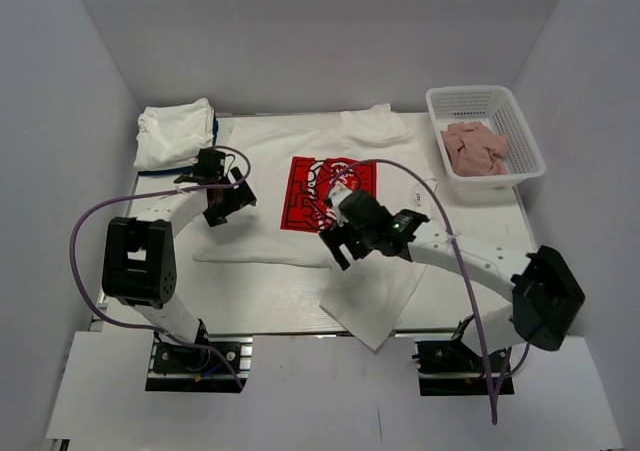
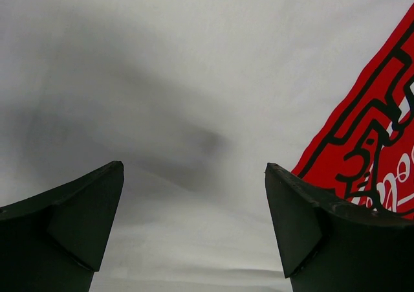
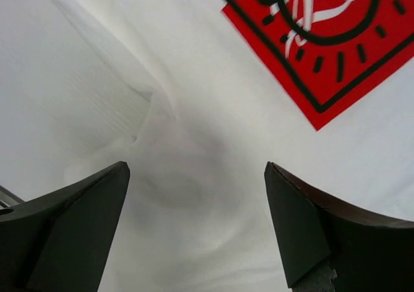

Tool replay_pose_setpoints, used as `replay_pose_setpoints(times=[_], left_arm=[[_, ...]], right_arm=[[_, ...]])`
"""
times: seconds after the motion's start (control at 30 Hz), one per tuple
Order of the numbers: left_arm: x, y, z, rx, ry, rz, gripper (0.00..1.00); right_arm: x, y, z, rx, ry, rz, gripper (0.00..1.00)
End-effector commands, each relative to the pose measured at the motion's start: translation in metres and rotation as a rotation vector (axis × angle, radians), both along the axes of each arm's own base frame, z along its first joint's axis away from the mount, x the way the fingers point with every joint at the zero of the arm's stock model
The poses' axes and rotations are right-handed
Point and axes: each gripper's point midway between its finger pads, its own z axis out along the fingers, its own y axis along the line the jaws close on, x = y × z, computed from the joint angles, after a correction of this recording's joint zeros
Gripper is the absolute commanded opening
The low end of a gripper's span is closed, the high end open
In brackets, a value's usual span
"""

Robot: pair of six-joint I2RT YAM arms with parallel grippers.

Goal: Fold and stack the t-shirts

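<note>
The left gripper [image 1: 222, 203] is being held low over a white t-shirt [image 1: 280, 146] that is lying spread on the table [image 1: 250, 296]. Its 2 fingers are being held wide apart with nothing between them; in the left wrist view only smooth white cloth is being shown between the fingers. The shirt's red print [image 2: 375, 143] is lying just to this gripper's right. The shirt's left edge is running just to its left. Beyond it, at the far left corner, a folded bundle [image 1: 175, 133] of white t-shirt is resting well apart from the fingers.

The right gripper [image 1: 340, 241] is being held over the near part of the same shirt, its fingers likewise spread and gripping nothing. Whether the left gripper is touching the cloth cannot be told. In the right wrist view the right gripper [image 3: 197, 169] is being shown above softly rumpled cloth. The print's corner [image 3: 336, 52] is lying ahead and to the right. A raised crease [image 3: 116, 65] is running away ahead and to the left. Nearer the arm bases than this gripper, 1 corner of the shirt is reaching the table's near edge.

A strip of bare table is showing near the left gripper, below the shirt's near hem. Far to the right gripper's right, a white basket [image 1: 520, 121] is holding pink cloths [image 1: 475, 149].
</note>
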Motion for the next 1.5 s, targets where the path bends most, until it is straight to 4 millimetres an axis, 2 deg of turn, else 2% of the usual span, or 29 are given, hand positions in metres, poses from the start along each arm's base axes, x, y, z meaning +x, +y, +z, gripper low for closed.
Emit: replay_pose_setpoints(times=[0.0,0.03,0.13,0.23,0.3,0.33,0.37,0.4,0.5,0.53,0.63,0.67,0.73,0.77,0.8,0.87,1.0,1.07,1.1,1.17,1.2,1.23,1.27,1.3,1.33,1.37,1.4,1.43,1.47], left_arm=[[0.013,-0.003,0.026,-0.001,-0.055,-0.011,1.0],[0.014,-0.003,0.032,-0.002,-0.063,-0.011,1.0],[0.023,-0.004,0.052,-0.004,-0.124,-0.018,1.0],[0.038,-0.004,0.073,-0.015,-0.197,-0.023,1.0],[0.054,-0.005,0.073,-0.007,-0.2,-0.033,1.0],[0.058,-0.006,0.07,-0.006,-0.189,-0.033,1.0],[0.07,-0.007,0.077,-0.001,-0.208,-0.043,1.0],[0.075,-0.007,0.063,0.009,-0.179,-0.053,1.0],[0.088,-0.007,0.053,0.026,-0.153,-0.057,1.0],[0.089,-0.005,0.038,0.037,-0.115,-0.053,1.0],[0.094,0.0,0.026,0.047,-0.093,-0.039,1.0],[0.094,0.0,0.016,0.049,-0.071,-0.04,1.0],[0.096,0.002,0.011,0.064,-0.063,-0.044,1.0],[0.1,0.002,0.011,0.064,-0.066,-0.044,1.0],[0.102,0.002,0.001,0.07,-0.048,-0.052,1.0],[0.104,0.004,-0.002,0.084,-0.028,-0.046,1.0],[0.105,0.002,-0.009,0.075,-0.015,-0.053,1.0],[0.108,0.001,-0.006,0.074,-0.024,-0.052,1.0],[0.108,0.001,-0.006,0.074,-0.024,-0.052,1.0],[0.109,-0.004,0.008,0.071,-0.055,-0.062,1.0],[0.109,-0.004,0.024,0.068,-0.08,-0.061,1.0],[0.107,-0.004,0.03,0.067,-0.091,-0.061,1.0],[0.104,-0.006,0.039,0.054,-0.101,-0.069,1.0],[0.095,-0.005,0.054,0.052,-0.116,-0.068,1.0],[0.089,-0.004,0.062,0.051,-0.126,-0.068,1.0],[0.083,0.001,0.069,0.067,-0.134,-0.041,1.0],[0.068,0.005,0.065,0.081,-0.105,-0.035,1.0],[0.058,0.008,0.084,0.076,-0.136,-0.013,1.0],[0.048,0.01,0.085,0.071,-0.128,0.02,1.0]], right_arm=[[0.016,0.0,0.025,0.137,-0.002,-0.107,0.9],[0.018,-0.001,0.026,0.156,0.011,-0.144,0.9],[0.049,-0.035,0.022,0.175,0.024,-0.36,0.9],[0.084,-0.068,0.001,0.126,0.057,-0.531,0.9],[0.096,-0.082,-0.009,0.088,0.073,-0.592,0.9],[0.106,-0.1,-0.033,0.032,0.115,-0.656,0.9],[0.123,-0.096,-0.025,0.064,0.105,-0.669,0.9],[0.13,-0.1,-0.027,0.078,0.124,-0.688,0.9],[0.162,-0.109,-0.046,0.077,0.165,-0.726,0.9],[0.166,-0.118,-0.05,0.055,0.172,-0.749,0.9],[0.184,-0.131,-0.064,0.006,0.177,-0.777,0.9],[0.188,-0.141,-0.076,-0.014,0.195,-0.795,0.9],[0.205,-0.147,-0.073,-0.022,0.157,-0.803,0.9],[0.207,-0.156,-0.087,-0.043,0.174,-0.813,0.9],[0.215,-0.155,-0.087,-0.039,0.164,-0.783,0.9],[0.223,-0.16,-0.103,-0.05,0.187,-0.777,0.9],[0.243,-0.162,-0.104,-0.04,0.176,-0.732,0.9],[0.256,-0.159,-0.093,-0.029,0.134,-0.661,0.9],[0.264,-0.153,-0.076,-0.02,0.095,-0.624,0.9],[0.261,-0.142,-0.064,0.004,0.098,-0.558,0.9],[0.261,-0.131,-0.036,0.048,0.061,-0.528,0.9],[0.26,-0.126,-0.027,0.071,0.053,-0.51,0.9],[0.252,-0.106,-0.004,0.142,0.044,-0.45,0.9],[0.246,-0.096,0.002,0.157,0.034,-0.422,0.9],[0.238,-0.088,0.032,0.194,-0.016,-0.394,0.9],[0.228,-0.083,0.029,0.196,-0.007,-0.375,0.9],[0.223,-0.079,0.036,0.207,-0.02,-0.364,0.9],[0.214,-0.069,0.066,0.249,-0.072,-0.341,0.9],[0.198,-0.07,0.051,0.245,-0.03,-0.359,0.9]])
